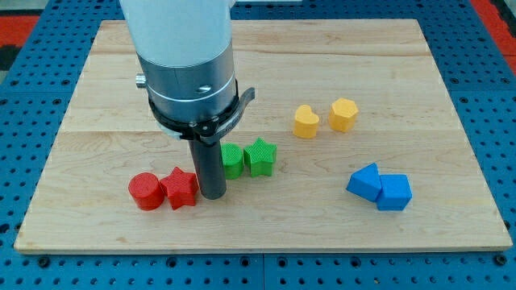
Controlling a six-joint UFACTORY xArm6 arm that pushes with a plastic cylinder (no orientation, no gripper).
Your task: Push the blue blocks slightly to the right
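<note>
So my tip (212, 194) is parked down on the wooden board (113, 72), wedged between the red star (181, 188) just on its view-left side and the green blocks just up and to its view-right. There's no claw on this rig at all, only the plain rod, so nothing opens, closes or holds anything.

The two blue blocks (380, 187) I'm meant to nudge sit well off to the view's right of my tip, at about the same level, touching each other. Their exact shapes are hard to call from here, maybe a chunky polygon pair.

What worries me:
- Heading straight toward the view's right from here, the rod may clip the green star (260, 156) or the other green block (231, 160) and drag them along
- The red cylinder (146, 192) and red star are so close that any backward wiggle bumps them
- Hitting the blue pair off-centre could split them or spin one away instead of sliding both
- Too long a shove sends them toward the board's view-right edge, and the ask is only "slightly"

The yellow pair (324, 118) sit up and to the right, out of the way
</note>
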